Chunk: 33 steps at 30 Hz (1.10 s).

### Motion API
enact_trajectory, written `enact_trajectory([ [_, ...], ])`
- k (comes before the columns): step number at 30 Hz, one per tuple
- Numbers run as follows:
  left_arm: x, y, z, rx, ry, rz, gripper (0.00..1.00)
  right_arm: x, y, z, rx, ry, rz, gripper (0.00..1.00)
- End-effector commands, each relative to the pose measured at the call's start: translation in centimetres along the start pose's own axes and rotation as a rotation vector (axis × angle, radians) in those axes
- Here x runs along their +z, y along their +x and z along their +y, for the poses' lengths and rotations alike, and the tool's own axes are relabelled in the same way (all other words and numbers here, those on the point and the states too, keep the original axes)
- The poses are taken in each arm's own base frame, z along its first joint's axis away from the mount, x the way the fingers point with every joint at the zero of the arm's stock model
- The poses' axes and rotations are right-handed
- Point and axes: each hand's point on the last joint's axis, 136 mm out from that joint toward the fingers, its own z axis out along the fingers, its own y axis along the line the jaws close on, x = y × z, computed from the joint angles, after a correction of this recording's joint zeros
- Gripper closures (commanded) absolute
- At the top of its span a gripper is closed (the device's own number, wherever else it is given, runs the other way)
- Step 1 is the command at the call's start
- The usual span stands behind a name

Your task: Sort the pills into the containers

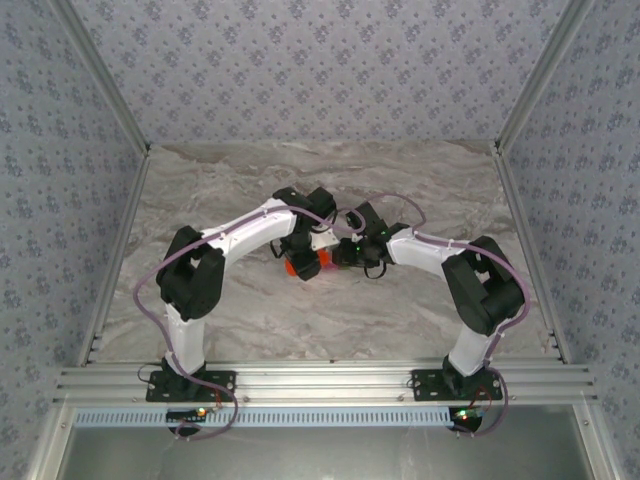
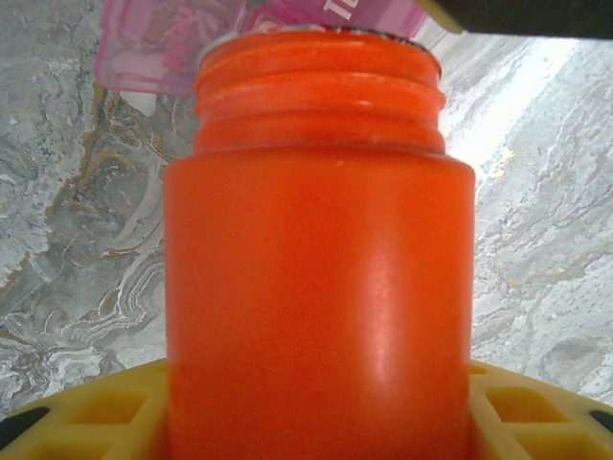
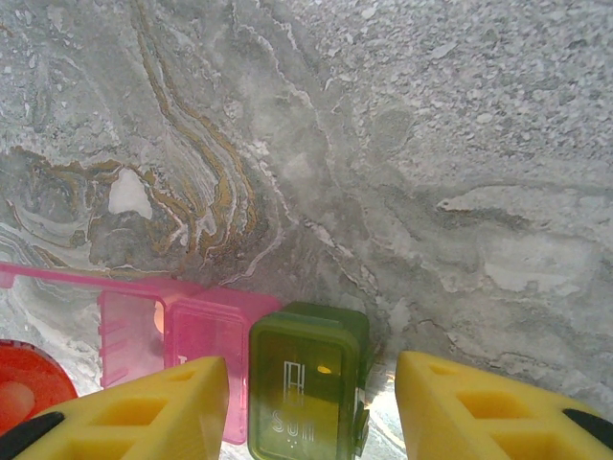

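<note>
At the near edge the two arm bases stand well apart on the table (image 1: pixel 400 180); both arms lean inward and meet near its middle; the left gripper (image 2: pixel 308 407) is clamped on the orange bottle (image 2: pixel 316 287), whose sides sit flush against both yellow fingers (image 2: pixel 91 412); the bottle's threaded mouth is uncapped and faces pink plastic just beyond it; just right of the bottle, the right gripper (image 3: pixel 314 369) has its jaws partly spread with the containers (image 3: pixel 235 331) at them; the olive-green compartment (image 3: pixel 305 383) stands in the gap, with bright table showing beside the right finger, while the left finger covers part of the pink compartment (image 3: pixel 206 340), so I cannot tell whether it grips them; the right wrist view shows a pink lid open to the left and the bottle's rim at the corner, details too small in the overhead view; bare marble lies open all round, out to the patterned walls (image 1: pixel 320 70).
</note>
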Motion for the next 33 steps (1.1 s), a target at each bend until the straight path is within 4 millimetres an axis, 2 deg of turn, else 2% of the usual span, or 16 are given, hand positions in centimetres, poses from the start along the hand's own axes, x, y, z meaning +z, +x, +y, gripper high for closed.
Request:
enact_trajectory([
  [1, 0.4, -0.1, -0.4, 0.035, 0.005, 0.031, 1.00, 0.2, 0.0, 0.5, 0.004, 0.001, 0.008, 0.48],
  [12, 1.6, 0.1, -0.5, 0.042, 0.014, 0.066, 1.00, 0.0, -0.2, 0.4, 0.007, 0.001, 0.008, 0.48],
  [26, 0.8, -0.1, 0.0, 0.064, -0.027, 0.078, 1.00, 0.0, -0.1, 0.5, 0.006, 0.001, 0.007, 0.49],
  [33, 1.1, 0.0, -0.2, 0.070, -0.017, 0.086, 1.00, 0.1, -0.2, 0.4, 0.008, 0.001, 0.009, 0.49],
])
